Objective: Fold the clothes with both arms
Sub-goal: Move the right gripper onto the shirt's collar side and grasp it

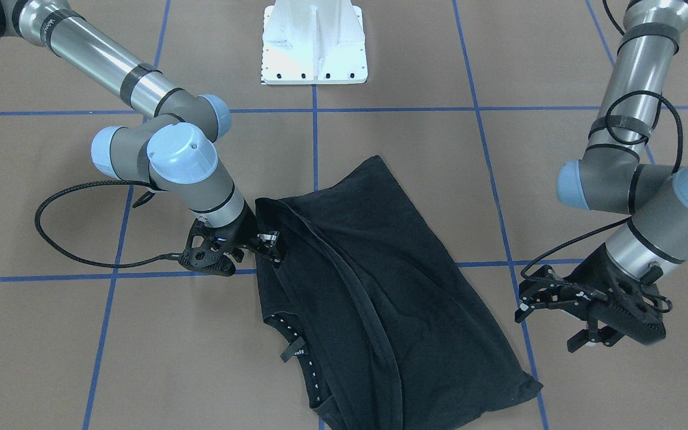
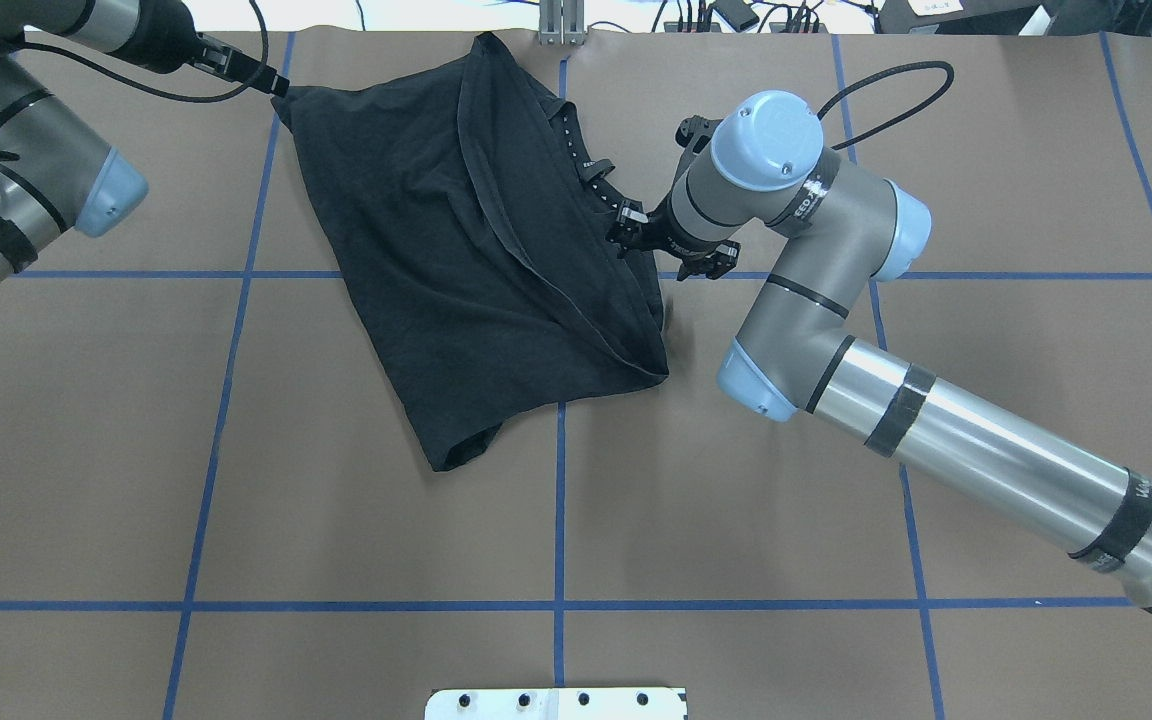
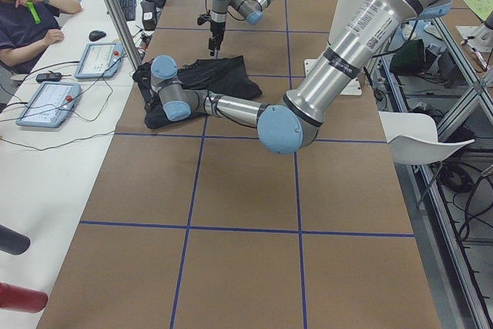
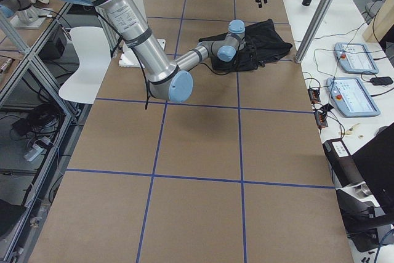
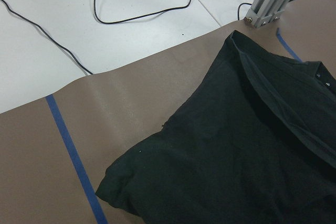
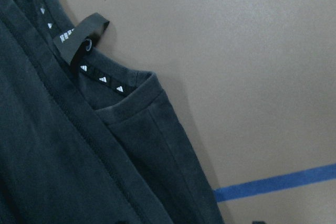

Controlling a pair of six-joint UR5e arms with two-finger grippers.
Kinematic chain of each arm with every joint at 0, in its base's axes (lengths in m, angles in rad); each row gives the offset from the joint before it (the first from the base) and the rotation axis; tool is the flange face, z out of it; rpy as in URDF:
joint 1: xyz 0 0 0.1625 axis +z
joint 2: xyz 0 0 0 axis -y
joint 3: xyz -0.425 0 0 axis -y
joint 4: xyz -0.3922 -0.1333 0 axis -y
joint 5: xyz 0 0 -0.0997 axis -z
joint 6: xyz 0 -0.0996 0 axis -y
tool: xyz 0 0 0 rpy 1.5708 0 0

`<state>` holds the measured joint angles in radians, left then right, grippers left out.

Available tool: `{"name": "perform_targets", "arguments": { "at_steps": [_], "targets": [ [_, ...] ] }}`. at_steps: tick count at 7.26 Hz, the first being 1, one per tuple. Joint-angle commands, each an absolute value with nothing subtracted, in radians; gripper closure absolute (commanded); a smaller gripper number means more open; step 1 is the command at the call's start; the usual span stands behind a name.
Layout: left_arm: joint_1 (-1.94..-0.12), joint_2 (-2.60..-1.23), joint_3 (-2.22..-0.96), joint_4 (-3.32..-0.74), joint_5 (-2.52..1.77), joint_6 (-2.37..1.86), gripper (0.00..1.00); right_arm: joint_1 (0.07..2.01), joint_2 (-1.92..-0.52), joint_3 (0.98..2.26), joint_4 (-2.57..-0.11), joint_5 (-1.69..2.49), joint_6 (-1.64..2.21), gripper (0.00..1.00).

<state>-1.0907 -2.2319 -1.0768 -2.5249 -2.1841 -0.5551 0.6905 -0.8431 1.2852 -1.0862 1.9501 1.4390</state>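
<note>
Black T-shirt lies partly folded on counter. Right tool spread, at T-shirt's collar-side edge. Left tool spread, near opposite edge, clear of cloth

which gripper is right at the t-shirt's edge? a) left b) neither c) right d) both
c: the right gripper sits at the collar-side edge of the T-shirt, while the left gripper hangs open off to the side, apart from the cloth.
</note>
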Motion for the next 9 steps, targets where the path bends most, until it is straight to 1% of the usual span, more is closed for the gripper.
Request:
{"name": "perform_targets", "arguments": {
  "at_steps": [1,2,3,5,6,7,8,9],
  "targets": [
    [-1.091,-2.226,-1.085,-2.525,-2.183,-0.555,0.0,0.655,-0.85,1.287,-1.086,1.914,1.442,0.21],
    [-1.089,-2.226,-1.085,-2.525,-2.183,-0.555,0.0,0.647,-0.854,1.287,-1.086,1.91,1.442,0.25],
    [-1.089,-2.224,-1.085,-2.525,-2.183,-0.555,0.0,0.644,-0.856,1.287,-1.086,1.91,1.442,0.3],
    [-1.089,-2.224,-1.085,-2.525,-2.183,-0.557,0.0,0.644,-0.856,1.287,-1.088,1.911,1.44,0.55],
    [-1.089,-2.224,-1.085,-2.525,-2.183,-0.557,0.0,0.644,-0.856,1.289,-1.088,1.911,1.439,0.74],
    [-1.089,-2.226,-1.083,-2.525,-2.183,-0.557,0.0,0.644,-0.859,1.292,-1.088,1.913,1.439,0.9],
    [-1.089,-2.224,-1.083,-2.525,-2.183,-0.557,0.0,0.646,-0.864,1.304,-1.091,1.913,1.439,1.0],
    [-1.089,-2.224,-1.083,-2.525,-2.183,-0.557,0.0,0.647,-0.867,1.322,-1.097,1.916,1.439,1.0]
  ]
}}
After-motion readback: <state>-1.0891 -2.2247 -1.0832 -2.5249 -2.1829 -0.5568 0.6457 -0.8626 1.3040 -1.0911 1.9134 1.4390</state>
